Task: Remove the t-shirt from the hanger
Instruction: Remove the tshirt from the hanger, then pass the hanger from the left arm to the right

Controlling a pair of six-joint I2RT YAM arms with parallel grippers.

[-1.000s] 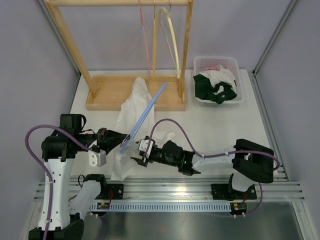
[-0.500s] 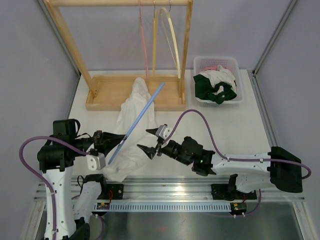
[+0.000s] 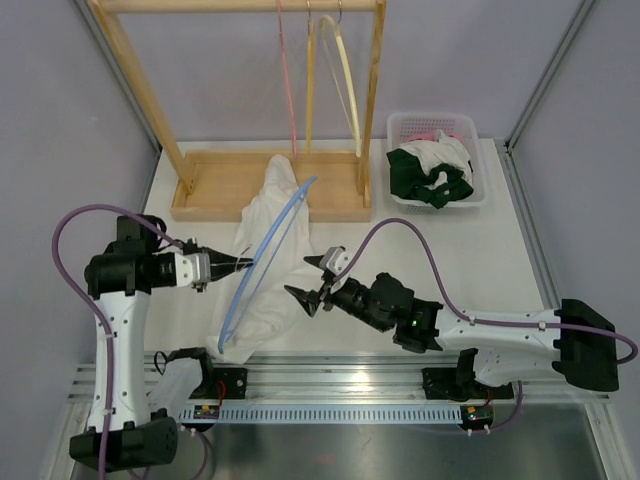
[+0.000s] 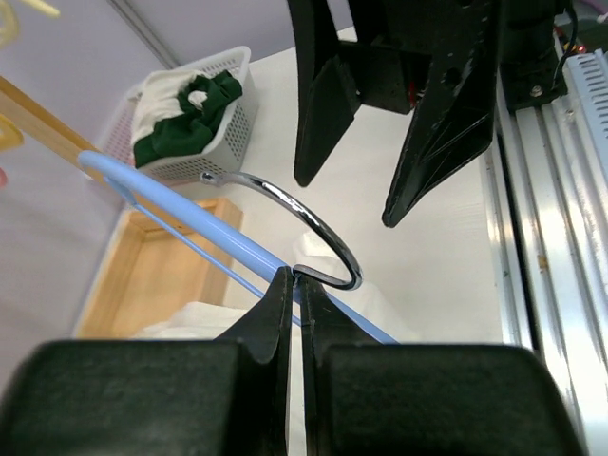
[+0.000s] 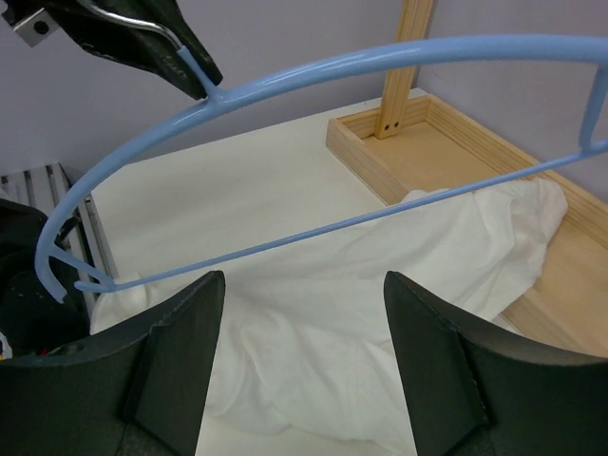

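The white t-shirt (image 3: 268,250) lies crumpled on the table, its top end draped onto the wooden rack base. The blue hanger (image 3: 262,265) hangs tilted above it. My left gripper (image 3: 243,263) is shut on the hanger at the foot of its metal hook (image 4: 313,214), with the jaws (image 4: 296,275) pinched together. My right gripper (image 3: 308,280) is open and empty, just right of the hanger and above the shirt. In the right wrist view the hanger (image 5: 313,71) arcs over the shirt (image 5: 313,361), and the hanger's far end runs out of the picture.
A wooden clothes rack (image 3: 270,200) stands at the back with a pink hanger (image 3: 290,80) and a yellow hanger (image 3: 345,70) on its bar. A white basket (image 3: 437,125) of clothes stands at the back right. A metal rail (image 3: 340,380) runs along the near edge.
My left gripper has swung the hanger round, so it now shows as an open loop over the shirt. My right gripper left the hanger's hook area and drew back to the right, open.
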